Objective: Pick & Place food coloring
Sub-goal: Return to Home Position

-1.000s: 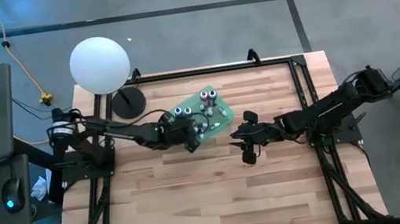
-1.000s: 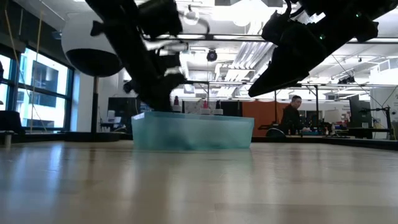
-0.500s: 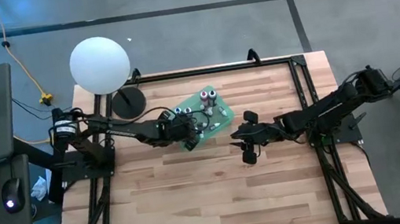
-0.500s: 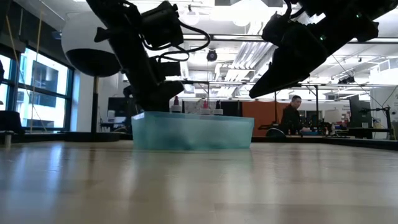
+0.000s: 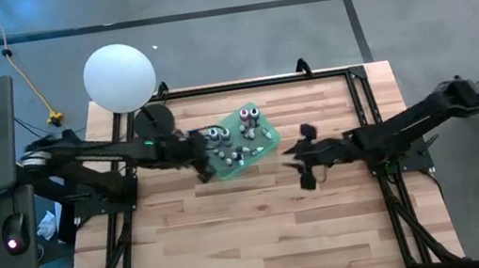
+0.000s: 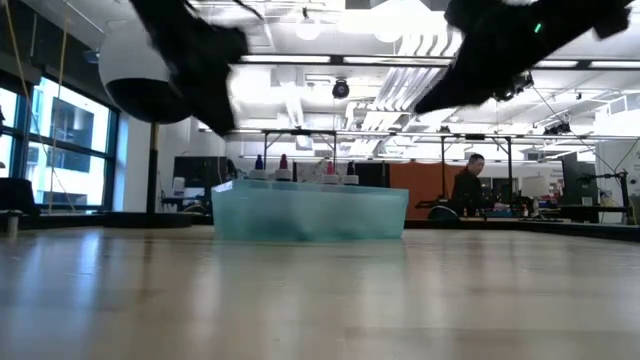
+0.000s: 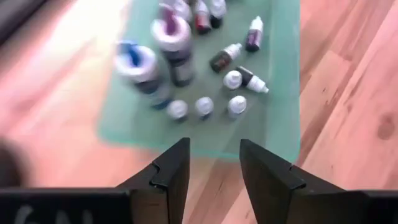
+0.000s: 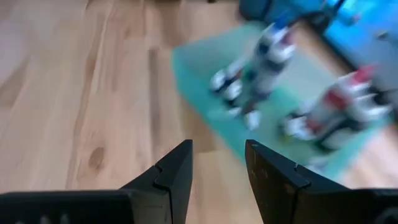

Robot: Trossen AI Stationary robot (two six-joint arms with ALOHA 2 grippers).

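The green tray (image 5: 267, 146) sits mid-table and holds several tiny dropper bottles (image 5: 235, 136) with whitish caps. In the left wrist view some bottles (image 7: 231, 78) stand upright and some lie on the tray floor (image 7: 281, 93). My left gripper (image 5: 194, 150) hovers open just left of the tray, with nothing between its fingers (image 7: 214, 146). My right gripper (image 5: 306, 155) hovers open to the right of the tray, also with nothing in it (image 8: 219, 146), and the bottles (image 8: 261, 56) show blurred ahead of it. In the low view the bottle tops (image 6: 300, 165) stand above the tray wall (image 6: 310, 215).
A big white sphere lamp (image 5: 120, 78) stands on a dark round base (image 5: 154, 121) at the table's far left corner, close behind my left arm. Bare wood spreads across the near half of the table (image 5: 255, 236). A person (image 6: 468, 185) stands in the room beyond.
My left gripper has drawn back from over the tray toward the table's left edge and has risen. My right gripper has shifted a little toward the right edge and has also risen. The tray and its bottles have stayed in place.
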